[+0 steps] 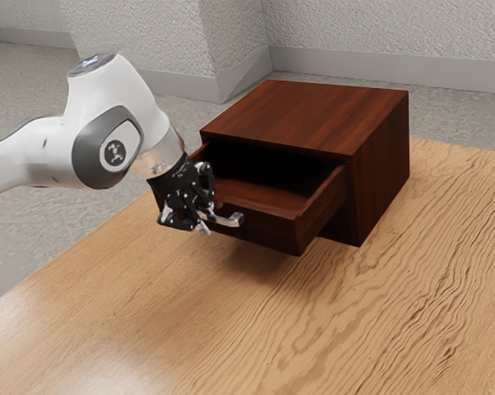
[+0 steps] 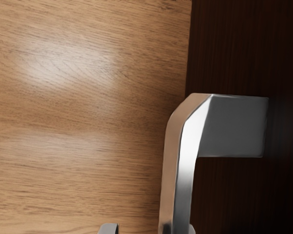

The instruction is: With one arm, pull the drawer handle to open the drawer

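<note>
A dark wooden cabinet [image 1: 313, 115] stands on the table, and its single drawer [image 1: 280, 216] is pulled partway out toward the exterior view's left. The silver drawer handle [image 1: 225, 220] juts from the drawer front. My black gripper [image 1: 206, 216] is at that handle, with its fingers apart. In the wrist view the handle [image 2: 185, 161] rises close in front of the dark drawer front [image 2: 244, 53]. Beside the bar, one fingertip [image 2: 107, 228] peeks in at the edge.
The light wooden table [image 1: 297, 329] stretches wide in front of and beside the cabinet. Beyond the table's far edge lie a grey floor and walls [image 1: 149, 33]. My white arm [image 1: 83, 140] comes in from the exterior view's left.
</note>
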